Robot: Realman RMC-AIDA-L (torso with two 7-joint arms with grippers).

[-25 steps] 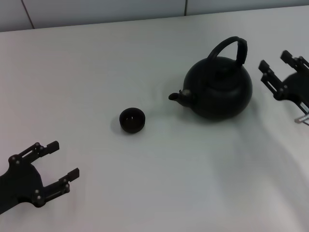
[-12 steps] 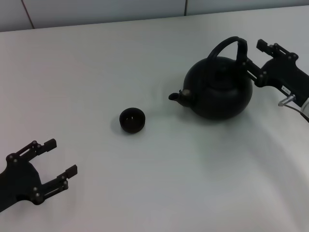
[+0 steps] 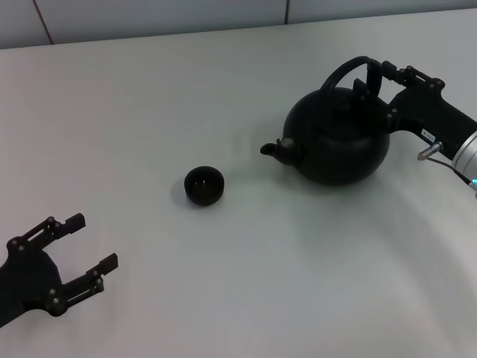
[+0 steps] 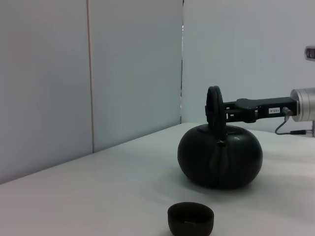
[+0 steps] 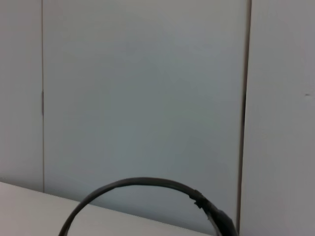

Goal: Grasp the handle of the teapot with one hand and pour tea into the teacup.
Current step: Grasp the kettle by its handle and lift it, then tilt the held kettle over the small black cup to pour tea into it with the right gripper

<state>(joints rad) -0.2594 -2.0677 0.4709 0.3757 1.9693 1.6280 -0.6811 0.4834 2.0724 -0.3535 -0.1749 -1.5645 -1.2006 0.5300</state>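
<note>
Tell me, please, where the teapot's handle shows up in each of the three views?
Head view: the handle arches over the teapot at upper right, the right gripper at it.
Left wrist view: edge-on above the pot, right of centre.
Right wrist view: a thin arc along the bottom edge.
Shared landmark: the handle itself.

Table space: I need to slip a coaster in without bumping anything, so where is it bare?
Bare: the stretch between the teacup and the left gripper, the near middle below the teapot, and the far left. Crowded: the right gripper sits at the handle.
</note>
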